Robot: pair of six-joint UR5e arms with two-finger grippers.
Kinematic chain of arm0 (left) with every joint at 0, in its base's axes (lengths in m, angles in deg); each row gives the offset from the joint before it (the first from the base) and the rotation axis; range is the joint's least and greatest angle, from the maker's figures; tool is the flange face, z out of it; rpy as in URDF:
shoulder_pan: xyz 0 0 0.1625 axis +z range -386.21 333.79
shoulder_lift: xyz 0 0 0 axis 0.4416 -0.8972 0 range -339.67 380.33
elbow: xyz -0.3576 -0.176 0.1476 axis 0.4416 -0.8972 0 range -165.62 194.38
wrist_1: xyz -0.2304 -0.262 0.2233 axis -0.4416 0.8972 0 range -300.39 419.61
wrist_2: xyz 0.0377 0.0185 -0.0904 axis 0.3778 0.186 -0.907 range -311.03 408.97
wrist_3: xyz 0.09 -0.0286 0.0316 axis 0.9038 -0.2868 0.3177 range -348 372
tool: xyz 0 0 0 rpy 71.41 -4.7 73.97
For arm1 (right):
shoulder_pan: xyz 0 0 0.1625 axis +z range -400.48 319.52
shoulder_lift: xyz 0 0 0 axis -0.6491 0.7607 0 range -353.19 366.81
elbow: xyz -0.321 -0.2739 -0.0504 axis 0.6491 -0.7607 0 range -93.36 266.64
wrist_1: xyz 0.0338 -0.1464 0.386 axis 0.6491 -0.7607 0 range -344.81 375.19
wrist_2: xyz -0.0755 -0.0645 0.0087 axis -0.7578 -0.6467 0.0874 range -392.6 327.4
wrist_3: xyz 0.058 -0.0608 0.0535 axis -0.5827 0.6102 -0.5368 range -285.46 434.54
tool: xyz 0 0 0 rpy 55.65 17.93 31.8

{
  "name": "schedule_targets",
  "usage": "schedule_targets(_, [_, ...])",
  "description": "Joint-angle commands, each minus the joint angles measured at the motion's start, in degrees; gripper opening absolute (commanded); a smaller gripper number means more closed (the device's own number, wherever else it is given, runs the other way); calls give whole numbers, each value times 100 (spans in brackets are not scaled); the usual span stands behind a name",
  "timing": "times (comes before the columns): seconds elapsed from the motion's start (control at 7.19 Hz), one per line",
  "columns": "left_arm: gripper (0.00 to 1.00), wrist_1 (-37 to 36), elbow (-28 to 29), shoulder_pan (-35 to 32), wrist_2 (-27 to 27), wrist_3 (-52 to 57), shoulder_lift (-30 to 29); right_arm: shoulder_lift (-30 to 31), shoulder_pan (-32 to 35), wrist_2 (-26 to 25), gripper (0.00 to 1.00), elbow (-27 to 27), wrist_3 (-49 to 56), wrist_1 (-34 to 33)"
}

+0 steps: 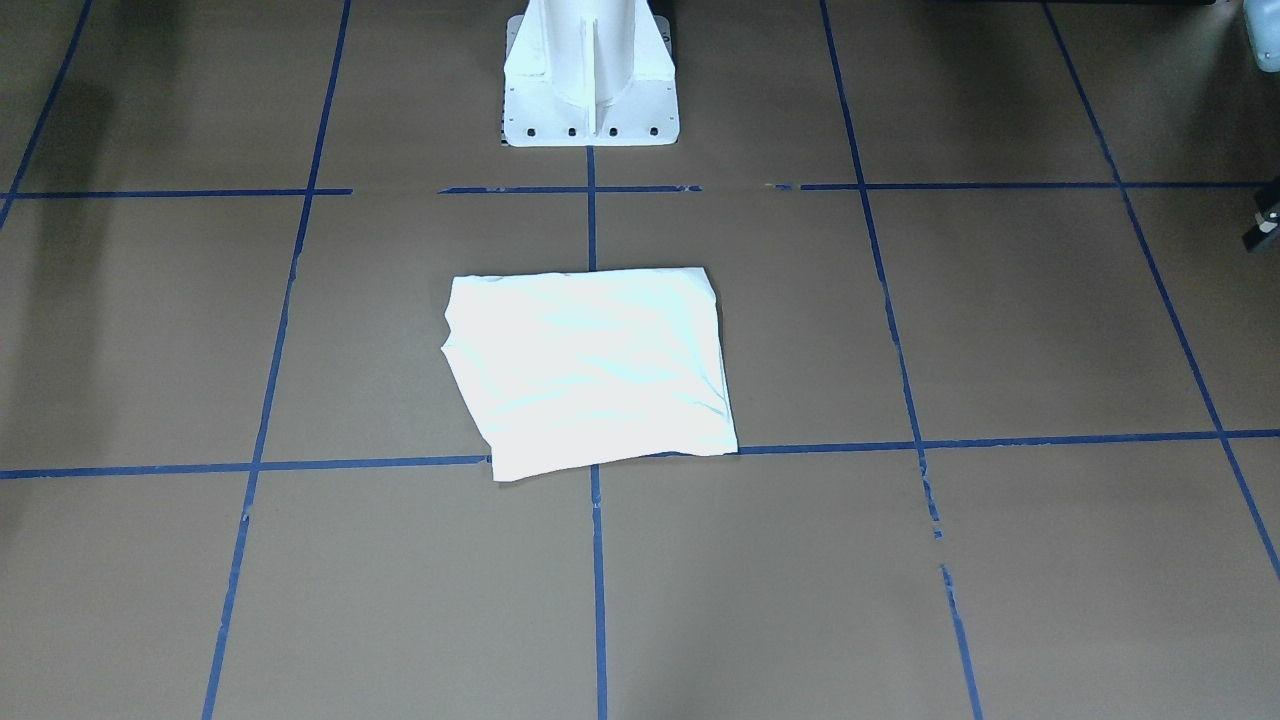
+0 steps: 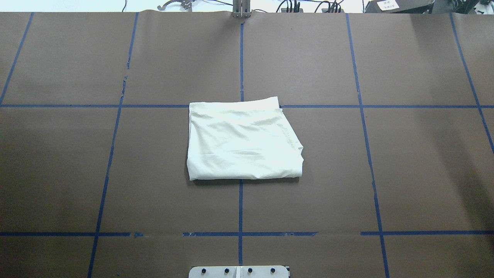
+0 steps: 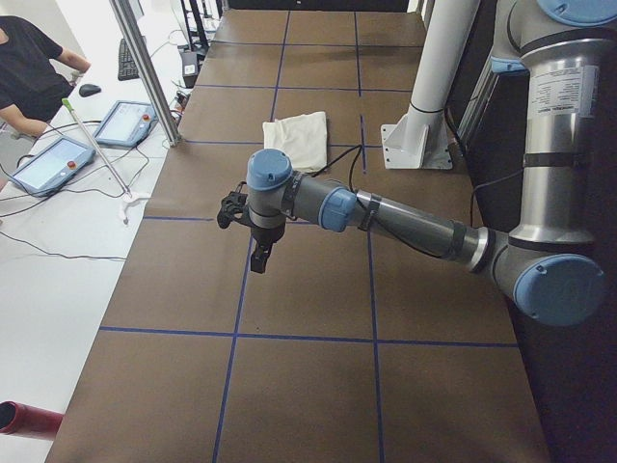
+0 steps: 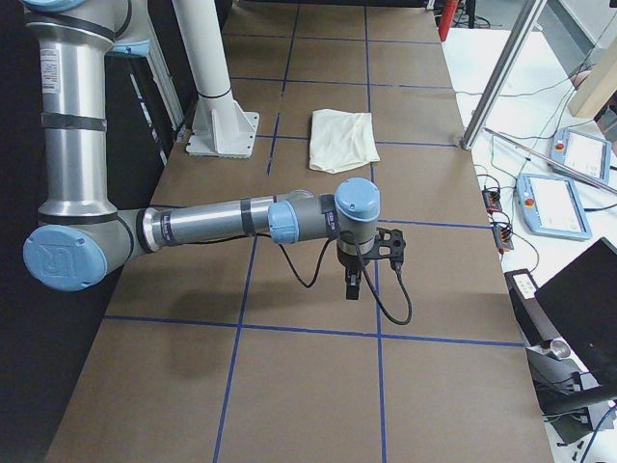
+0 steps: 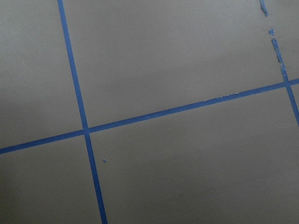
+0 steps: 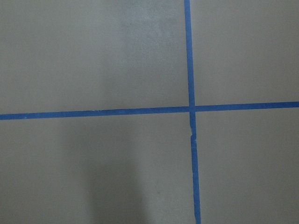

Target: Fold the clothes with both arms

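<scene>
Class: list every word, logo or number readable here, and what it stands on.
"UR": logo on the right arm, blue joint cap.
Left arm label: too small to read.
White tag in overhead view: blurred.
Shirt: no print showing.

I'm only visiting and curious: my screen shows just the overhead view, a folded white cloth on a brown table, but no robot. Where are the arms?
Observer: The left arm reaches out over the table at its own end, well clear of the shirt.
Operator: And the other?
Observer: The right arm reaches out likewise at the opposite end, its gripper pointing down at the table.
Operator: Anyone around?
Observer: A person in black is beside the table, near a tablet.
</scene>
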Motion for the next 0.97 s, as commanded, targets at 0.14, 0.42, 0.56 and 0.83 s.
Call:
schedule_targets(0.14, [100, -73, 484, -276, -52, 183, -101, -18, 4, 93, 100, -330, 192, -13])
schedule_targets(0.42, [100, -354, 749, -584, -69, 842, -232, -9, 12, 216, 100, -569, 439, -13])
schedule_targets(0.56, [100, -407, 775, -593, -78, 870, -189, 35, 30, 269, 100, -630, 439, 21])
schedule_targets(0.83, [100, -356, 540, -655, -9, 808, 64, 35, 30, 235, 100, -719, 439, 109])
